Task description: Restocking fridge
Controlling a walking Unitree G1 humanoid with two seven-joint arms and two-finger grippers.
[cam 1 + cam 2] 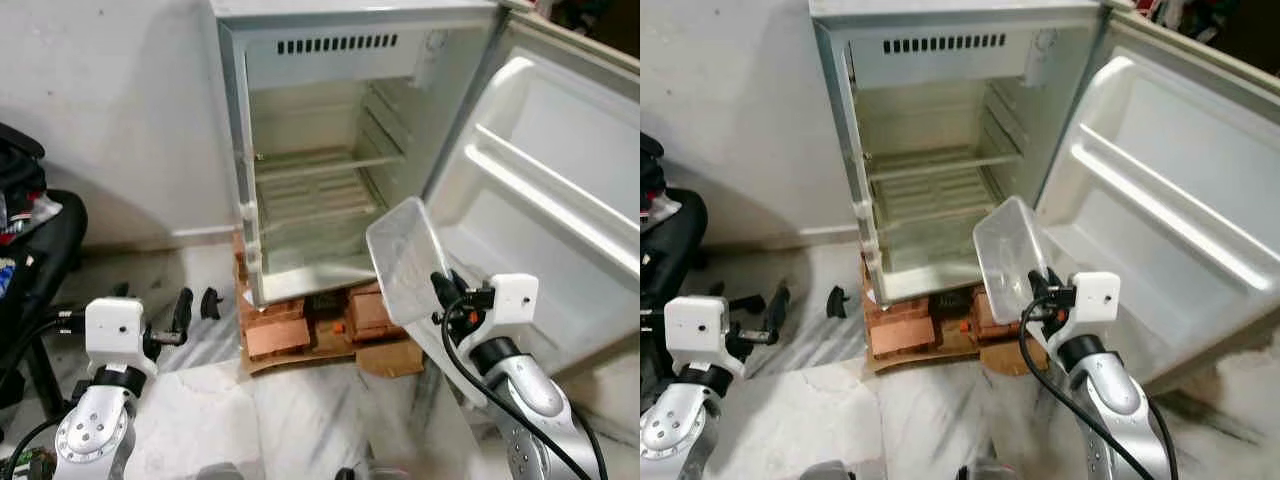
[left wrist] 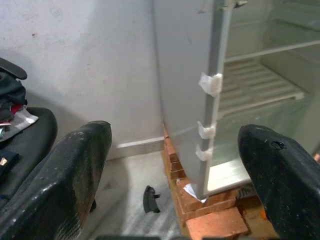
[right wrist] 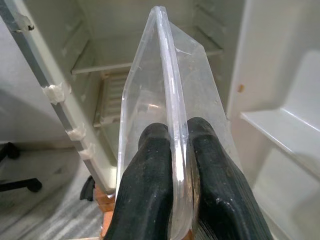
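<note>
While the fridge (image 1: 330,150) is standing open on bricks (image 1: 275,330), its door (image 1: 560,190) swung right, the right gripper (image 3: 176,165) is pinching a clear plastic container (image 1: 405,255) by its rim before the lower shelf; the left gripper (image 2: 175,175) is hanging open, holding nothing

Right pincer (image 3: 172,170) pinched closed, raised forward; left pincer (image 2: 175,170) spread wide, low.

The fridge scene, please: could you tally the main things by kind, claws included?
Fridge, door open: 1
Clear plastic container, pinched by its rim in the right claw: 1
Claws, counting the open left claw: 2
Small black piece on the floor: 1
Total: 5
</note>
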